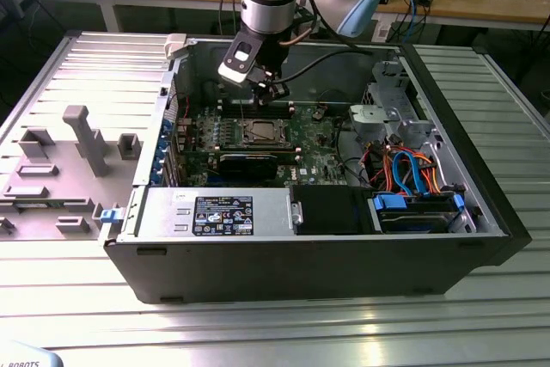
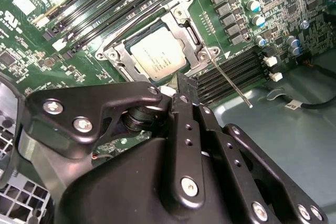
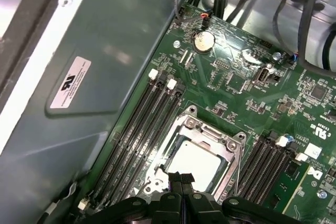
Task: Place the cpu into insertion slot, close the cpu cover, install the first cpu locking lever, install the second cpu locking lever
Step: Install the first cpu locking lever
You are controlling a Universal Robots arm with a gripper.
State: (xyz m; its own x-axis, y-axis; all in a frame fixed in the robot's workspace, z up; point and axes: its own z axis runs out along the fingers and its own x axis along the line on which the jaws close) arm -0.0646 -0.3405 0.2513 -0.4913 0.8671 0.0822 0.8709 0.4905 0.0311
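Silver metal of the cpu (image 2: 157,59) shows through the window of the cpu cover (image 2: 181,24). So the chip sits in the insertion slot (image 1: 261,132) on the green board (image 3: 236,85), w/ the cover lying flat over it, as far as I can tell.

The gripper (image 3: 181,178) hangs just above the socket's edge, fingers together, nothing between them. My guess: pressed together like that they make one narrow tip, better for pushing a thin part than for grasping.

In the second wrist view a thin locking lever (image 2: 229,83) sticks out at a slant from the socket corner. Its free end reaches past the black memory slots (image 2: 231,69), prob. not latched.

Around it:
- More memory slots (image 3: 142,124) run along the socket's other side, their white clips close by, so there's little room.
- A coin battery (image 3: 203,40) sits further off.
- Blue and orange cables (image 1: 412,169) bunch toward the exterior view's right, well apart.
- The open case (image 1: 301,272) rests on a ribbed metal worktop (image 1: 344,328).
- A grey tray (image 1: 60,161) is beside the case, on the exterior view's left.
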